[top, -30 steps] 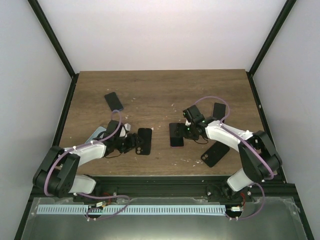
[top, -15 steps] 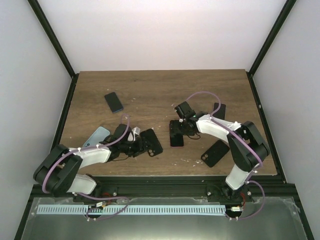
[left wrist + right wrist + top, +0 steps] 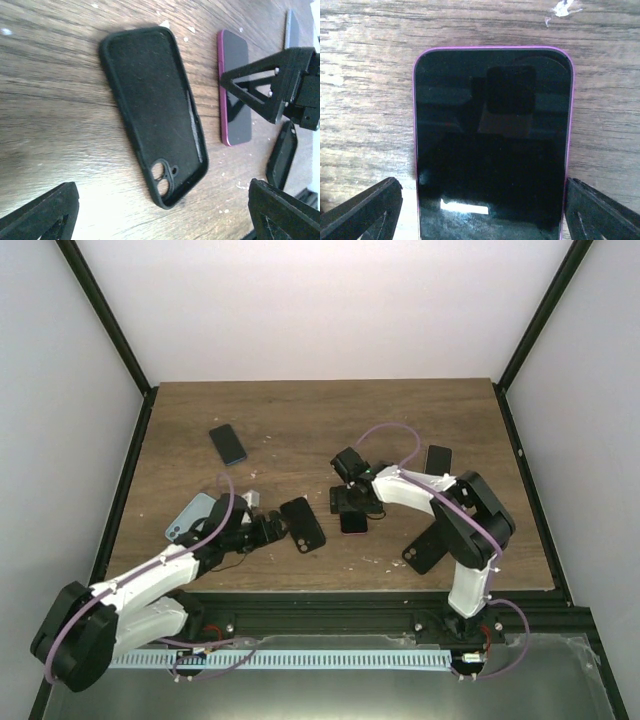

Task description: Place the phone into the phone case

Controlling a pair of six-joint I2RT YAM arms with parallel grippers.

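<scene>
A black phone case (image 3: 155, 115) lies open side up on the wooden table (image 3: 300, 420), its camera cut-out nearest my left gripper (image 3: 165, 222). That gripper is open, a little short of the case, with nothing between its fingers (image 3: 45, 215). From above, the case (image 3: 302, 524) sits just right of the left gripper (image 3: 275, 530). The phone (image 3: 492, 145), purple-rimmed and screen up, lies flat to the case's right. My right gripper (image 3: 480, 217) is open and straddles it, one fingertip (image 3: 602, 210) outside each long edge. Seen from above, the right gripper (image 3: 351, 506) hangs over the phone (image 3: 353, 523).
Another black case (image 3: 424, 547) lies at the front right and a dark phone (image 3: 437, 459) behind it. A dark phone (image 3: 228, 443) lies at the back left. A light blue phone or case (image 3: 188, 517) sits beside the left arm.
My left gripper has opened, let go of the black case and risen; the case now lies flat and turned. The right gripper has moved left over the phone and opened wider.
</scene>
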